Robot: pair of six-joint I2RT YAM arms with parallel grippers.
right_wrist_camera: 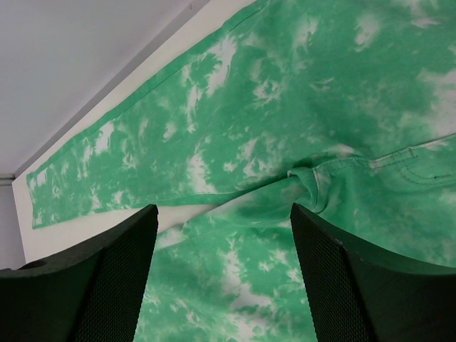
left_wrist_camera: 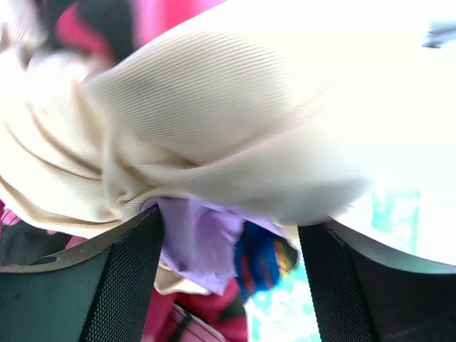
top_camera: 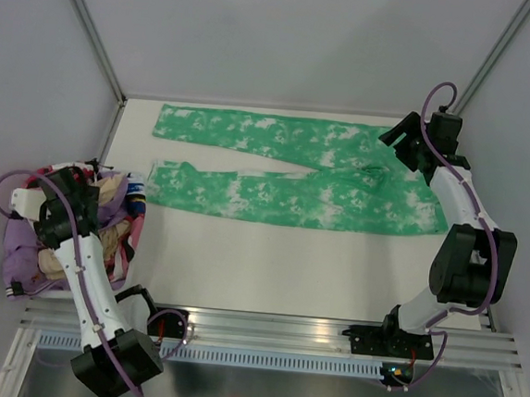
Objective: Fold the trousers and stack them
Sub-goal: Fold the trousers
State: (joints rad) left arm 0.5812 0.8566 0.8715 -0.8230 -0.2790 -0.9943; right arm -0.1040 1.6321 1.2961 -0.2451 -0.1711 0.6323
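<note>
My right claw hangs wide open over the green trousers, holding nothing. My left claw is open too, over the clothes pile.

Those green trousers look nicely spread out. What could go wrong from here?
The right end effector hangs open over the puckered crotch seam of the trousers; a pinch there might catch only one layer and skew the fold.
The left end effector sits open over the clothes pile, cream fabric draped close against it; lifting away could drag a garment along.
The legs lie apart and may stack unevenly.
</note>
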